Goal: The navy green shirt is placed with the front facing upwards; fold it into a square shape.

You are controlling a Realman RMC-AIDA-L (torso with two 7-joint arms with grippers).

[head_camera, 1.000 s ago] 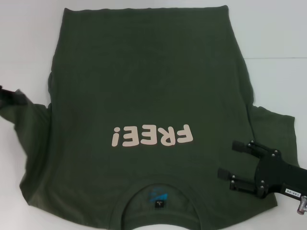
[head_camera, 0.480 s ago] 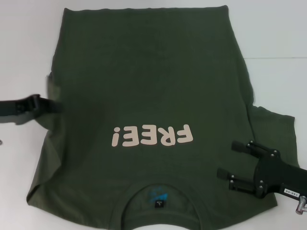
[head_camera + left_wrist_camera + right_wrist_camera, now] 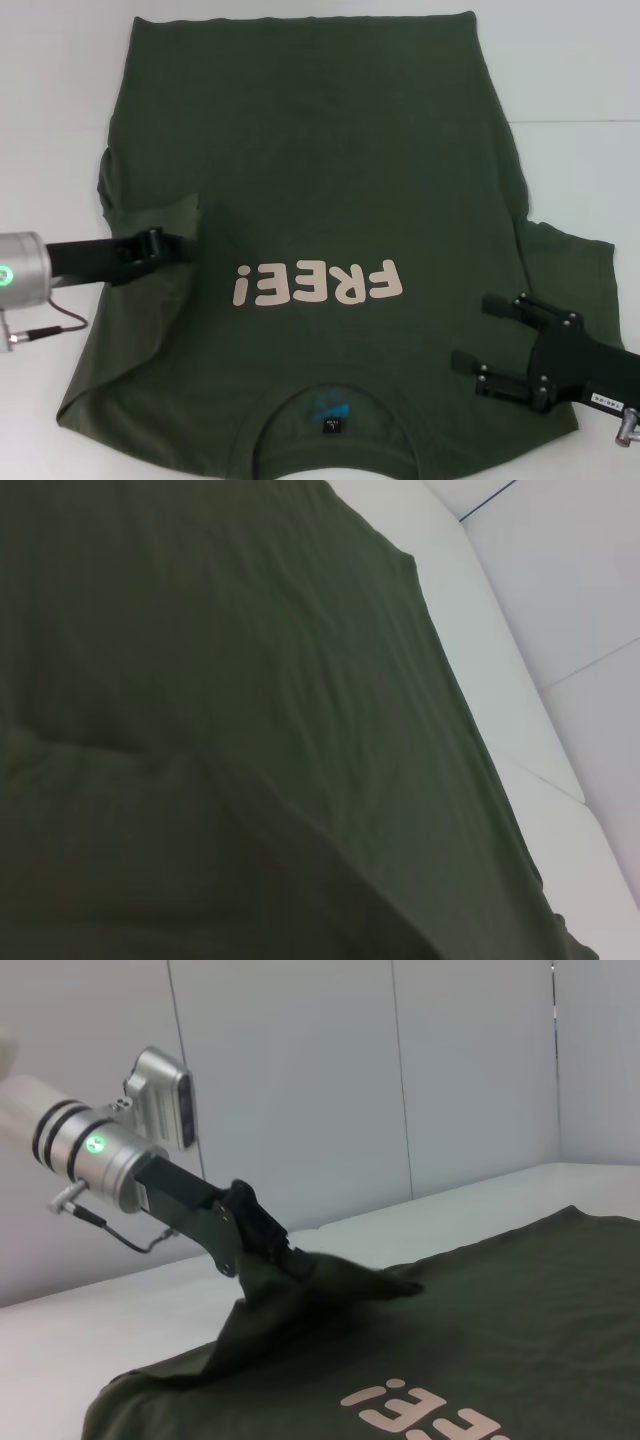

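Observation:
The navy green shirt (image 3: 320, 160) lies front up on the white table, its pale "FREE!" lettering (image 3: 318, 283) and collar (image 3: 330, 395) toward me. My left gripper (image 3: 185, 242) is shut on the shirt's left sleeve (image 3: 185, 215) and holds it lifted over the chest, just left of the lettering. The right wrist view shows the same left gripper (image 3: 290, 1260) pinching a raised peak of cloth. Dark shirt fabric (image 3: 250, 730) fills most of the left wrist view. My right gripper (image 3: 478, 333) is open, over the shirt's right shoulder area with nothing between its fingers.
White table (image 3: 570, 80) surrounds the shirt on the left, right and far sides. The right sleeve (image 3: 570, 265) lies spread out flat behind the right gripper. A thin cable (image 3: 55, 325) hangs from the left wrist.
The left gripper has carried the left sleeve inward to the right, from the shirt's left edge onto the chest. The right arm has stayed put.

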